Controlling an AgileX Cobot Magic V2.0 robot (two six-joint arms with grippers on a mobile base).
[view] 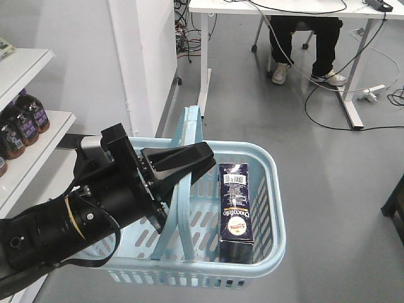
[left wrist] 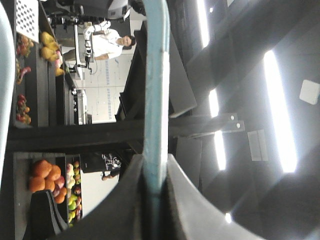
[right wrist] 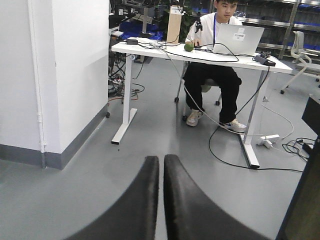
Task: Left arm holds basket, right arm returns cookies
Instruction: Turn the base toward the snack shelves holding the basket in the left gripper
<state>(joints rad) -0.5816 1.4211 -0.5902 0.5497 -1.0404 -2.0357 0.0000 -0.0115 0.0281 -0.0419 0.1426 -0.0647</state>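
The light blue basket (view: 273,189) hangs above the grey floor. My left gripper (view: 201,161) is shut on one of its hoop handles (view: 192,126). In the left wrist view that handle (left wrist: 155,75) runs straight up between the two fingers (left wrist: 131,192), pinched at my left gripper (left wrist: 155,162). The navy cookies carton (view: 237,202) lies flat inside the basket at its right side, barcode label on top. My right gripper (right wrist: 161,159) is shut with nothing in it and points at bare floor. It does not show in the front view.
White shelves with brown bottles (view: 25,120) stand at the left. Ahead are a white pillar (view: 142,57) and a white desk (right wrist: 200,52) with a seated person (right wrist: 215,75). Cables (right wrist: 235,150) lie on the floor. A dark object (view: 394,205) sits at the right edge.
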